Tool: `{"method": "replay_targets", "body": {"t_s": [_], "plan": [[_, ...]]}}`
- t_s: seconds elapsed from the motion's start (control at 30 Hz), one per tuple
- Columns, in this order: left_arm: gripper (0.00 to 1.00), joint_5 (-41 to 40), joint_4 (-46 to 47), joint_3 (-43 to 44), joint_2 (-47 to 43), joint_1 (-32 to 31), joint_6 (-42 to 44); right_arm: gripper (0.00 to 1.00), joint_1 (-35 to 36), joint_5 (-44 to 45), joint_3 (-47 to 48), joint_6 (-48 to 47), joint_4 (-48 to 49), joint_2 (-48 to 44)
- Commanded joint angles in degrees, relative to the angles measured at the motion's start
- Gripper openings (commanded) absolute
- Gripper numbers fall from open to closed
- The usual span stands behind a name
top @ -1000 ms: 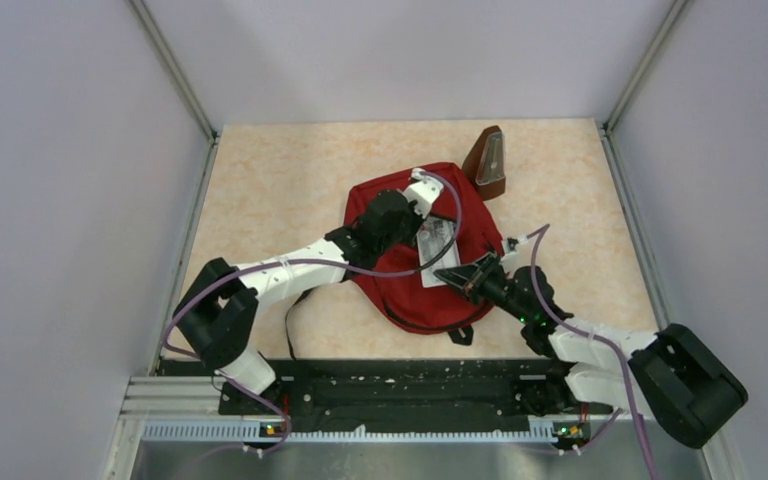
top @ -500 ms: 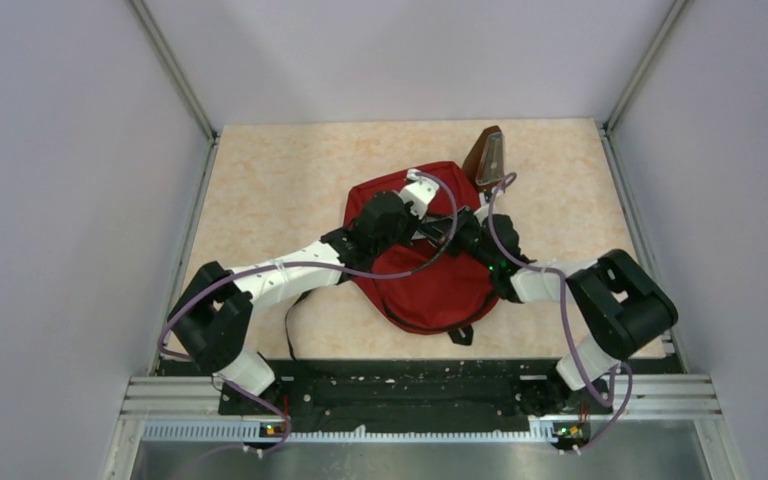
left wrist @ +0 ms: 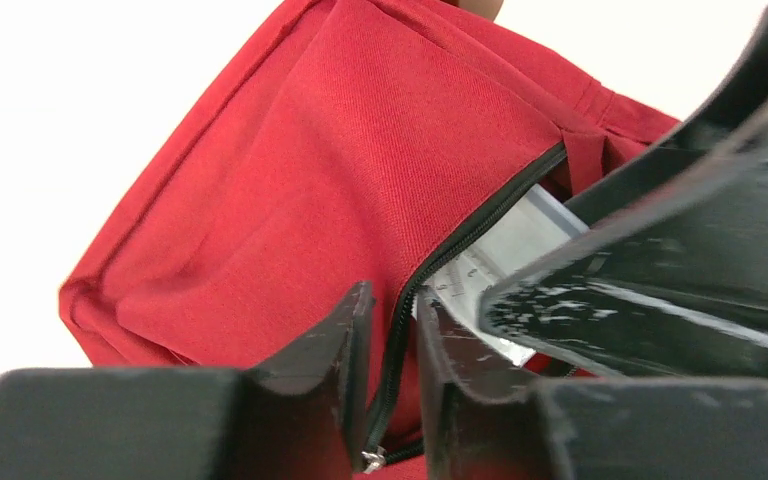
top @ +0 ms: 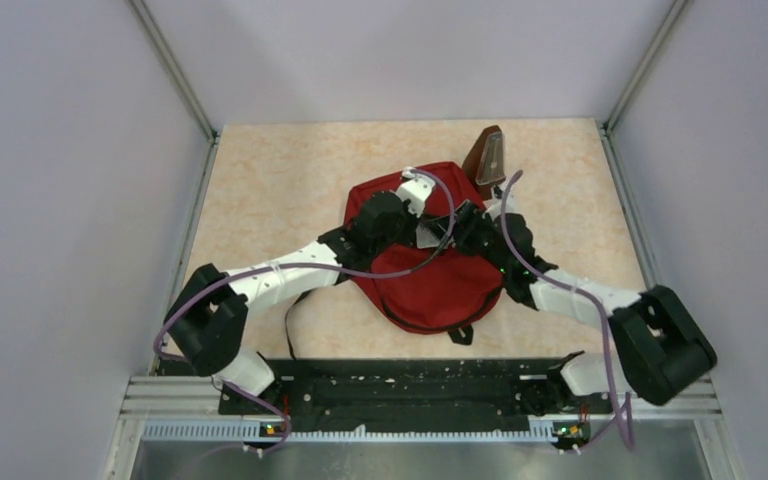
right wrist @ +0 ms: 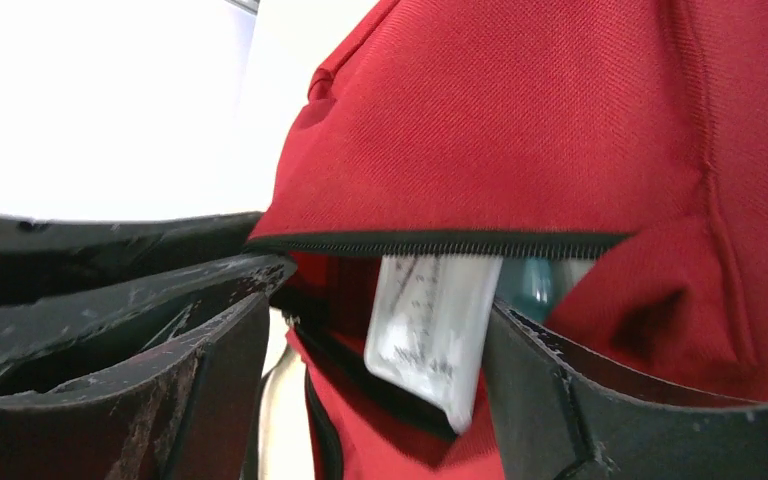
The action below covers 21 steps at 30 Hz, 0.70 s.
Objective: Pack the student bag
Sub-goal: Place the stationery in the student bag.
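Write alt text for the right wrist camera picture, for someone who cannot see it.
A red backpack fills the view, its black zipper open. A flat clear plastic item pokes out of the opening, between the robot's two black fingers, which stand wide apart.

Robotics lab test cell: plain pale walls [top: 60, 200], metal corner posts [top: 175, 70], beige tabletop [top: 270, 190], two robot arms [top: 280, 280] bolted to a black rail [top: 400, 385].

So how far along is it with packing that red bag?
Partway. The bag lies unzipped, and a white ruler-like packet is partly inside its opening. The left gripper straddles the zip edge; the right gripper is open around the packet. Left: pushing it fully in, zipping up. The metronome sits outside.
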Motion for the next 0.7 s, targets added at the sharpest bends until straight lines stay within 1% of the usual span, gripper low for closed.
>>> {"method": "replay_targets", "body": {"t_s": [0.0, 0.07, 0.13, 0.2, 0.27, 0.37, 0.43, 0.6, 0.67], "plan": [[0.38, -1.3, -2.2, 1.3, -4.9, -0.2, -4.6, 0.74, -0.4, 3.7, -2.7, -8.0, -9.3, -9.7], [0.52, -1.0, -5.4, 1.6, -6.2, -0.2, -5.9, 0.73, -0.4, 4.7, -3.4, -9.9, -12.6, -12.7], [0.61, -0.4, -7.5, 1.4, -7.6, -0.2, -8.0, 0.69, -0.4, 6.5, -3.8, -11.7, -15.3, -14.4], [0.67, -0.6, -10.8, 0.6, -9.7, -0.2, -10.9, 0.64, -0.4, 6.8, -3.9, -13.0, -16.7, -14.5], [0.71, -1.5, -11.7, -1.2, -11.8, -0.1, -13.5, 0.57, -0.4, 6.4, -4.1, -13.9, -16.4, -14.0], [0.75, -1.3, -11.7, -4.6, -15.3, 0.6, -18.0, 0.47, -0.4, 5.2, -4.4, -14.3, -14.2, -12.4], [0.76, -0.5, -11.5, -7.0, -17.4, 1.4, -20.9, 0.41, -0.4, 3.3, -3.8, -14.5, -13.3, -11.3], [0.77, 0.1, -10.3, -12.3, -22.8, 3.0, -25.3, 0.21, -0.3, 2.2, -2.1, -14.4, -12.4, -9.8], [0.77, -0.1, -10.9, -13.4, -24.3, 3.6, -26.1, 0.18, -0.3, 2.3, -1.3, -14.5, -13.3, -10.0]]}}
